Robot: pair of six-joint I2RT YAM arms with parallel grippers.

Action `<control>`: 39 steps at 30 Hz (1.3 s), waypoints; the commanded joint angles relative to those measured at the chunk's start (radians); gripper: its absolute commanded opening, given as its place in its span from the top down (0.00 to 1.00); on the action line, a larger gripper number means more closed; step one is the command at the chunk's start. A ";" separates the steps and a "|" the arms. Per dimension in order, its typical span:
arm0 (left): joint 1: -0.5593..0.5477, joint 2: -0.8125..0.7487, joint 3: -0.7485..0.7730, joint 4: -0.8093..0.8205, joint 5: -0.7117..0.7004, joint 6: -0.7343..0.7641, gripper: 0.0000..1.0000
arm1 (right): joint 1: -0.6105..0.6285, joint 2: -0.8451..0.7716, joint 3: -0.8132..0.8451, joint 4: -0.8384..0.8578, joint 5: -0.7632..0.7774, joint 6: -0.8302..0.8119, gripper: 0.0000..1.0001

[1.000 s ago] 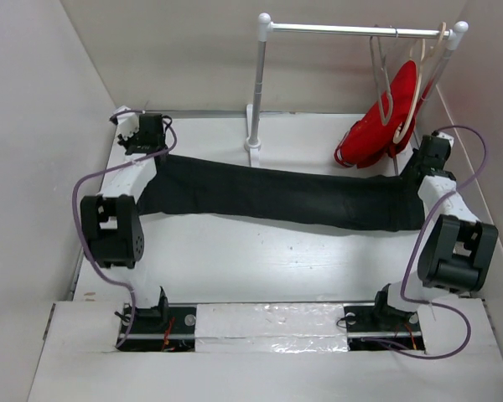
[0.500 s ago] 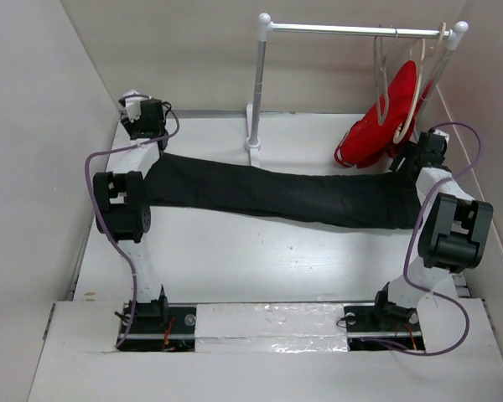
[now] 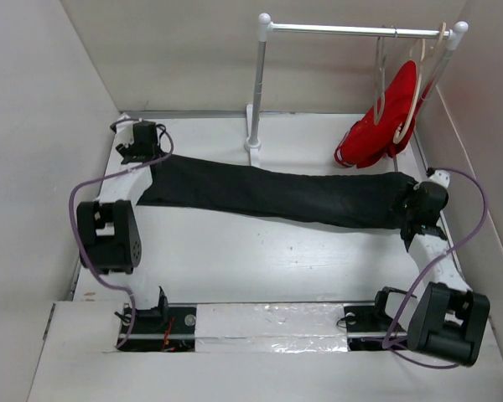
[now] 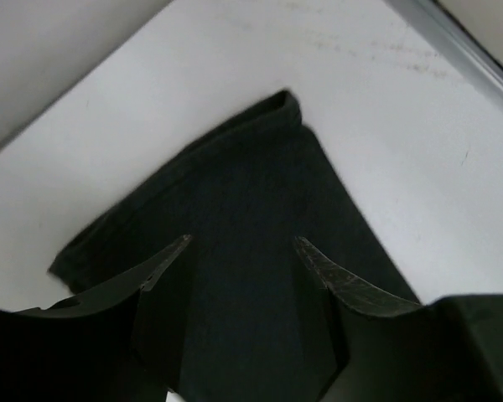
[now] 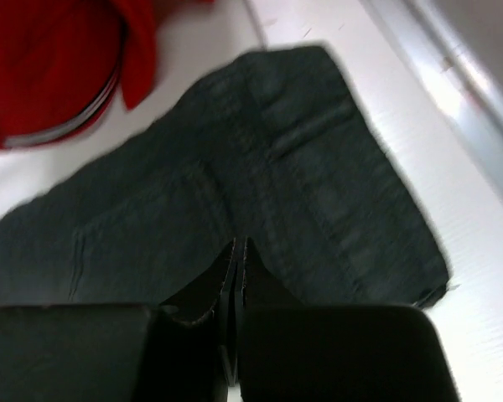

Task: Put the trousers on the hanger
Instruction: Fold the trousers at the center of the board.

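The large black soft-fabric trousers [image 3: 277,194] lie flat on the white worktop [image 3: 260,260], their long axis running left to right and slanting a little nearer toward the right. The left pincer [image 4: 241,243] hangs over the left end with its jaws parted and nothing between them, black cloth spread below. The right pincer [image 5: 241,244] sits over the right end with its fingers pressed together just above the seam; whether a fold is nipped between them I cannot tell. The thin pale grey hanger [image 3: 381,75] hangs from the metal rail [image 3: 352,29] at the far right, beside the thicker beige hanger [image 3: 419,71] carrying the red garment [image 3: 373,134]. It lies beyond the trousers' right end, so the right arm is judged the nearer to it, with the left end well apart from it
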 commanded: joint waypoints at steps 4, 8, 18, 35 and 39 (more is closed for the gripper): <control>0.014 -0.231 -0.244 -0.105 0.150 -0.283 0.52 | 0.011 -0.194 -0.064 0.018 -0.188 -0.006 0.93; 0.014 -0.291 -0.428 -0.045 0.172 -0.349 0.34 | 0.011 -0.283 -0.130 0.023 -0.216 -0.026 0.28; 0.023 -0.227 -0.499 -0.015 0.188 -0.416 0.35 | -0.087 -0.251 -0.213 -0.002 -0.262 0.000 0.18; 0.023 -0.126 -0.445 0.076 0.187 -0.462 0.83 | -0.214 0.230 -0.208 0.355 -0.329 0.192 0.49; 0.023 -0.106 -0.392 0.032 0.152 -0.430 1.00 | -0.223 0.080 -0.240 0.284 -0.266 0.165 0.78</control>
